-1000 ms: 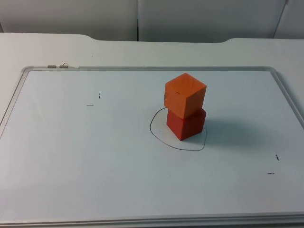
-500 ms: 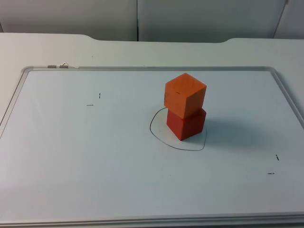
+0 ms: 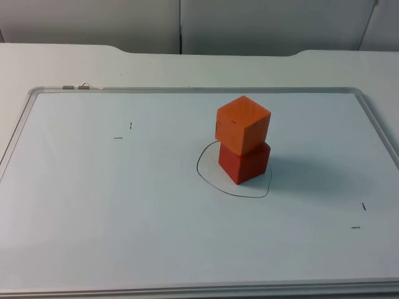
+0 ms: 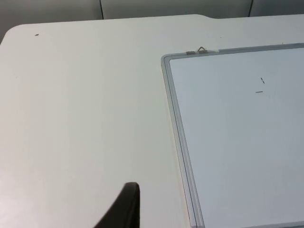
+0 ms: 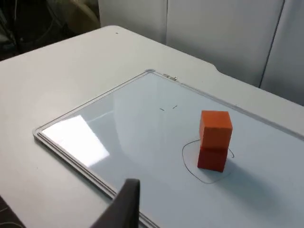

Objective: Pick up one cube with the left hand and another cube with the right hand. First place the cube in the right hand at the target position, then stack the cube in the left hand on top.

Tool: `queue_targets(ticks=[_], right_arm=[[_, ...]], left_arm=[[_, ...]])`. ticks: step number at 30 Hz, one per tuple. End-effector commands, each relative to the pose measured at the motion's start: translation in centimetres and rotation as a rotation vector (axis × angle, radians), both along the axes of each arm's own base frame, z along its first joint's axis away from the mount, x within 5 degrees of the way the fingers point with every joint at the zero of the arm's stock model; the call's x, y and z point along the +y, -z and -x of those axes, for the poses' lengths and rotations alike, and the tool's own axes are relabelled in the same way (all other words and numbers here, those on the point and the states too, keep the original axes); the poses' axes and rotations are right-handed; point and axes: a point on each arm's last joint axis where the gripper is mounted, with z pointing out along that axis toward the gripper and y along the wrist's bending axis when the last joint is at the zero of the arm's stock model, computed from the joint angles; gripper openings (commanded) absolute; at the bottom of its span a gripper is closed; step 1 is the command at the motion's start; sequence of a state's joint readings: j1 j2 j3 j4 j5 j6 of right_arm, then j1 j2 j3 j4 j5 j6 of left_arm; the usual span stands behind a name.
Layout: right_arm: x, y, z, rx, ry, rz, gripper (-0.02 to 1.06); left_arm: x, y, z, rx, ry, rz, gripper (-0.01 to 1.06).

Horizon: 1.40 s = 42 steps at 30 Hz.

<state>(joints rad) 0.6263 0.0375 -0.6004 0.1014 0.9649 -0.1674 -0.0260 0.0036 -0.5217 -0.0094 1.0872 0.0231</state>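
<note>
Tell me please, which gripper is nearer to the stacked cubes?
Probably right, though neither is close. The right gripper hangs off the whiteboard, looking at the orange cube atop the red cube. The left gripper hangs over bare table beside the whiteboard.

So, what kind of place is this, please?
Probably a robot test bench in a lab or office. A whiteboard lies flat on a white table against a grey partition wall, and an orange cube is stacked on a red cube inside a hand-drawn circle.
</note>
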Motion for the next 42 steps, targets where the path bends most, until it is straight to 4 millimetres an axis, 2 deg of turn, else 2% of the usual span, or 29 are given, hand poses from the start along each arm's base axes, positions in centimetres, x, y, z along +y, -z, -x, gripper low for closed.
queue_targets(ticks=[1, 12, 42], right_arm=[[-0.4, 0.5, 0.6, 0.014, 0.001, -0.003, 1.05], [-0.1, 3.5, -0.2, 0.176, 0.042, 0.054, 1.05], [-0.2, 3.5, -0.3, 0.2, 0.072, 0.028, 1.05]], left_arm=[[-0.1, 0.1, -0.1, -0.005, -0.002, 0.009, 1.05], [-0.1, 0.1, -0.1, -0.005, -0.002, 0.009, 1.05], [-0.1, 0.1, -0.1, -0.005, -0.002, 0.009, 1.05]])
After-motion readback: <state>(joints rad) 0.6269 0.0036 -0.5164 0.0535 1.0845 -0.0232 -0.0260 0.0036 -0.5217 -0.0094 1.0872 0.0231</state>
